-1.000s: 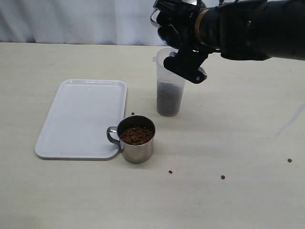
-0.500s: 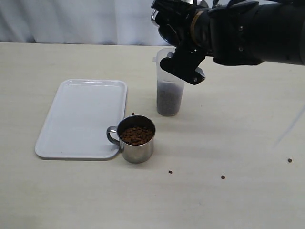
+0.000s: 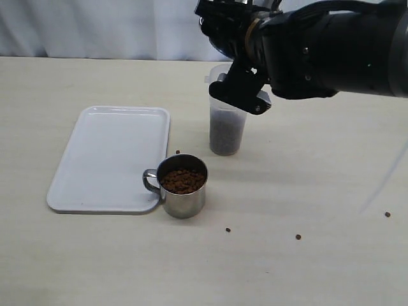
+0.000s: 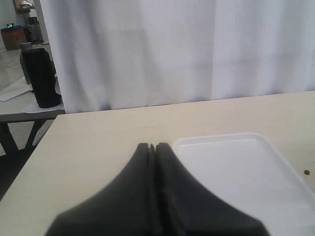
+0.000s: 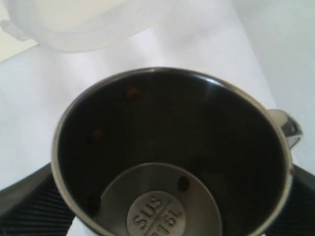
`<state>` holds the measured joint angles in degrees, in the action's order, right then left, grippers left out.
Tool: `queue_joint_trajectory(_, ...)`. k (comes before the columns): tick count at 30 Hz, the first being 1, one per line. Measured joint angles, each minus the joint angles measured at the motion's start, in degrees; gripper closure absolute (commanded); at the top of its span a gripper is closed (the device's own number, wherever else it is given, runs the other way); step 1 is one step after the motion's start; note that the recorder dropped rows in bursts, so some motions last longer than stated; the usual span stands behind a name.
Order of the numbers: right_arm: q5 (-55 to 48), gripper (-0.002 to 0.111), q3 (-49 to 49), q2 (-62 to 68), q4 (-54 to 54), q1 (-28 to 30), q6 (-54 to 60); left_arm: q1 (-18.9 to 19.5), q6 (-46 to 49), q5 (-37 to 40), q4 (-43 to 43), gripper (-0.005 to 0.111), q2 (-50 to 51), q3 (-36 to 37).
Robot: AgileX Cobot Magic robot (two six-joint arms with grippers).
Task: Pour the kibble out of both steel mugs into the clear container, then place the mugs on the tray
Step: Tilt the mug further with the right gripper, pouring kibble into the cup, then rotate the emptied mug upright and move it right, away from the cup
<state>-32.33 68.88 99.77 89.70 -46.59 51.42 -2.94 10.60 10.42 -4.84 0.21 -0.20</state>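
Note:
My right gripper [image 3: 233, 64] is shut on a steel mug [image 5: 172, 147] and holds it tipped over the clear container [image 3: 226, 127]; the arm hides most of this mug in the exterior view. Inside it a few pellets cling to the walls and the stamped bottom. The container's rim [image 5: 88, 29] shows just past the mug's mouth, and its lower part holds kibble [image 3: 224, 137]. The other steel mug [image 3: 183, 186], full of kibble [image 3: 182, 181], stands upright at the white tray's [image 3: 108, 159] near right corner. My left gripper [image 4: 154, 147] is shut and empty beside the tray [image 4: 236, 167].
Stray pellets lie on the table at the front right [image 3: 298, 236], in front of the standing mug [image 3: 227, 229], far right [image 3: 387, 214] and between that mug and the container [image 3: 178, 152]. A white curtain closes off the back.
My right arm has shifted a little to the left and turned further over the container, with the mug still in its grip. The standing mug, tray and container have not moved.

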Motion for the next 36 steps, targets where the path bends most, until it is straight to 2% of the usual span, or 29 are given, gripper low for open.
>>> queue_joint_trajectory(10, -0.4, 0.104, 0.0, 0.95, 0.33, 0.0, -1.65, 0.0, 0.0, 0.0, 0.0, 0.107, 0.0, 0.0)
queue_joint_trajectory(22, -5.48, 0.104, -2.37, 1.03, 4.52, -2.83, -8.2, 0.0, 0.0, 0.0, 0.0, 0.107, 0.0, 0.0)
queue_joint_trajectory(30, -7.84, 0.104, -3.7, 0.99, 8.84, -3.36, -18.35, 0.0, 0.0, 0.0, 0.0, 0.107, 0.0, 0.0)
queue_joint_trajectory(36, -7.72, 0.104, -3.7, 0.15, 9.35, -1.11, -34.67, 0.0, 0.0, 0.0, 0.0, 0.107, 0.0, 0.0)
